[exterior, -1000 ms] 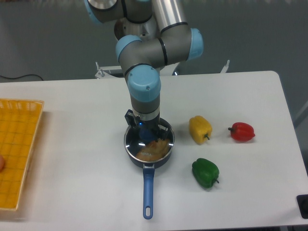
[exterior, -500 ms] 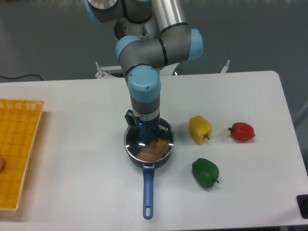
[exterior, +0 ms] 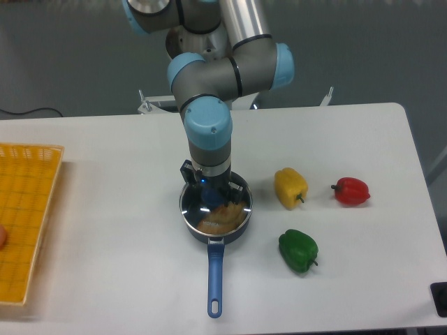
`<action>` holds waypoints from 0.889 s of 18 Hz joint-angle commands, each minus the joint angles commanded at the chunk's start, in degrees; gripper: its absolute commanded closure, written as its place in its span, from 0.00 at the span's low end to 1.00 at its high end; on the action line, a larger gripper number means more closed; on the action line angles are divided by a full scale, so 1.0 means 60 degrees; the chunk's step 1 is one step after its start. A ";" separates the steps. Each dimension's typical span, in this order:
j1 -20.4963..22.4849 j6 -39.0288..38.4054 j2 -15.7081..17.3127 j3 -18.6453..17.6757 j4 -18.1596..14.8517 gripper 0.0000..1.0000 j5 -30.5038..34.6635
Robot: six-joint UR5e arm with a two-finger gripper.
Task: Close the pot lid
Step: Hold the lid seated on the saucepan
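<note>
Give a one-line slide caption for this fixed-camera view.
Tool at blue knob of round glass lid resting on small dark-blue saucepan.

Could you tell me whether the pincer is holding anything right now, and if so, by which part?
The pincer appears to grip the lid by its blue centre knob, over the pot.

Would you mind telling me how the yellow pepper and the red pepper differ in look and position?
The yellow pepper looks taller and blockier; the red pepper looks flatter and wider. The yellow pepper sits nearer the pot; the red pepper lies further towards the table's right edge. Both rest on the white table, apart from each other, untouched by the gripper.
</note>
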 joint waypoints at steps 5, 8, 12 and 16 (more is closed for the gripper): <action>0.0000 0.0000 0.0000 0.0000 0.0015 0.38 0.0000; -0.0014 0.0000 0.0000 0.0000 0.0029 0.36 0.0015; -0.0015 0.0015 0.0000 0.0000 0.0044 0.29 0.0015; -0.0015 0.0015 -0.0015 -0.0015 0.0044 0.28 0.0015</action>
